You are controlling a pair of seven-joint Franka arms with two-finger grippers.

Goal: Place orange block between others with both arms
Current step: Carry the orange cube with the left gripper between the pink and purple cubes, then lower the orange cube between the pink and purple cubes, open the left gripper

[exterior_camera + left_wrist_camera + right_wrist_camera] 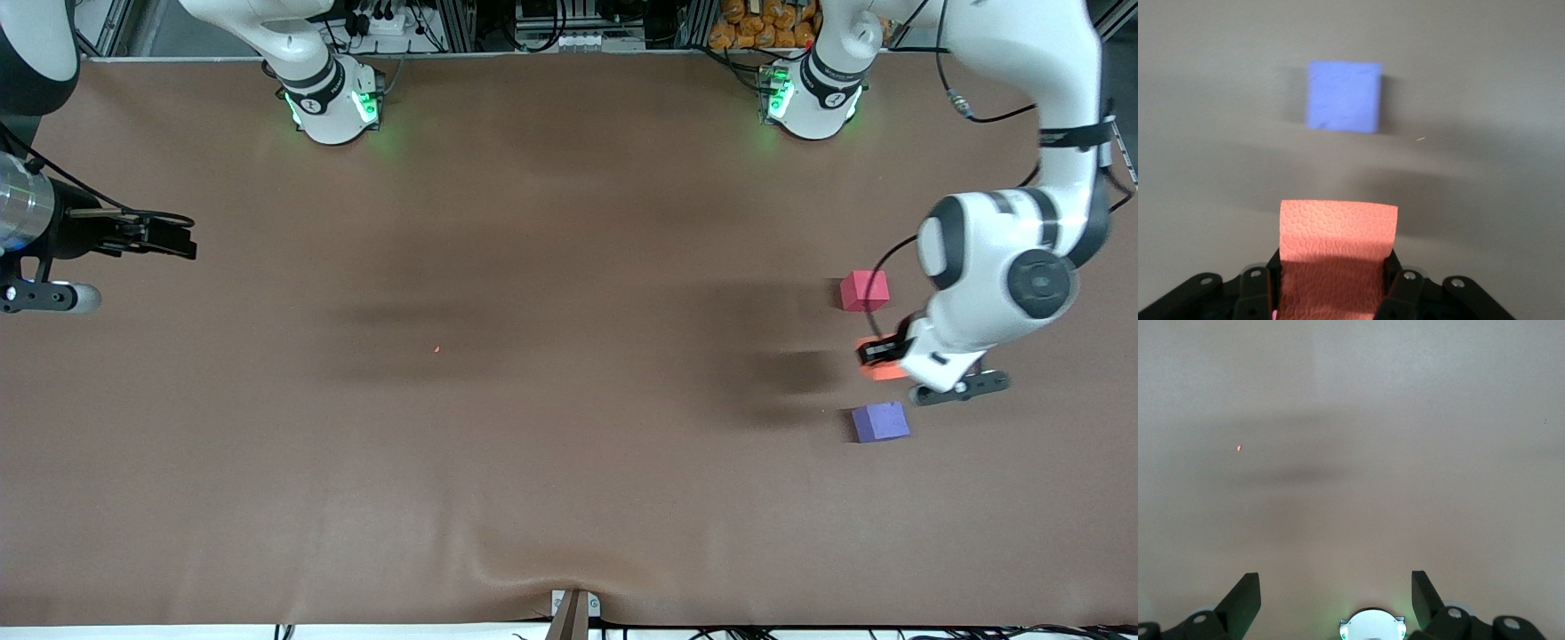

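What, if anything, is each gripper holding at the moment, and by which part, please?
The left gripper clamps the small orange foam cube by two opposite side faces. The right gripper is open and holds nothing.

Orange block (pixel 1338 247): bright salmon-orange, its face stamped with a fine pebbled, cell-like pattern; darker orange where my black fingers (pixel 1395 287) shade it.
Purple cube (pixel 880 421): plain violet-blue, matte, no pattern.
Red-pink cube (pixel 864 290): flat raspberry red, unpatterned.
Table cover (pixel 533 400): uniform brown, soft grey shadow bands, one tiny orange speck (pixel 436 349).
My arms: white shells, black joint rings; my bases (pixel 333 102) glow green.
My right gripper (pixel 1336 600): black fingers.
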